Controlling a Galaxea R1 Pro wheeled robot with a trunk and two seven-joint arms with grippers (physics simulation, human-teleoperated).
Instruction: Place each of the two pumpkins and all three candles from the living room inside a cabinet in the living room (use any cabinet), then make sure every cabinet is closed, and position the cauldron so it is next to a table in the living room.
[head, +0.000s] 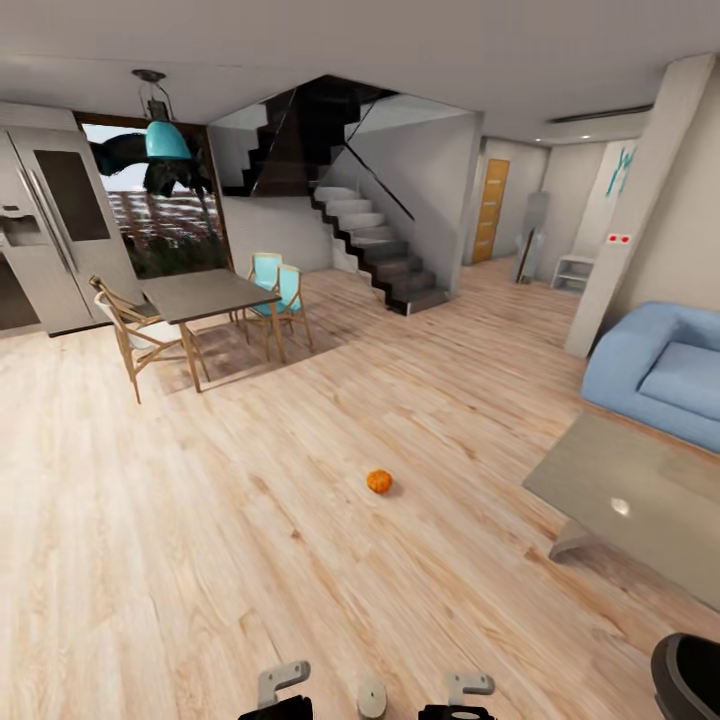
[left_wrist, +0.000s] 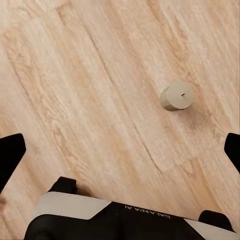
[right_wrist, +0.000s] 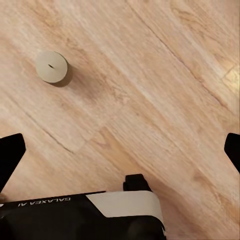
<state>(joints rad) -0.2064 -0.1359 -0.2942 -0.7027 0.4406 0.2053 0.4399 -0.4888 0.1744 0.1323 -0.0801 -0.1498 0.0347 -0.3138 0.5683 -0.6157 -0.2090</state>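
Note:
One small orange pumpkin (head: 378, 481) lies on the light wood floor, a few steps ahead of me. A stubby beige candle (head: 371, 697) stands on the floor just in front of my base, also seen as the candle (left_wrist: 176, 95) and the candle (right_wrist: 51, 66) in the wrist views. My left gripper (left_wrist: 120, 152) and right gripper (right_wrist: 120, 150) hang open above the floor, holding nothing, with the candle beyond their fingertips. A black rounded cauldron (head: 690, 675) sits at the lower right edge, near the low grey table (head: 640, 500). The cabinet is out of view.
A blue sofa (head: 665, 370) stands behind the low table at the right. At the far left are a dining table (head: 205, 293) with wooden chairs and a steel fridge (head: 50, 225). Dark stairs (head: 380, 250) rise at the back.

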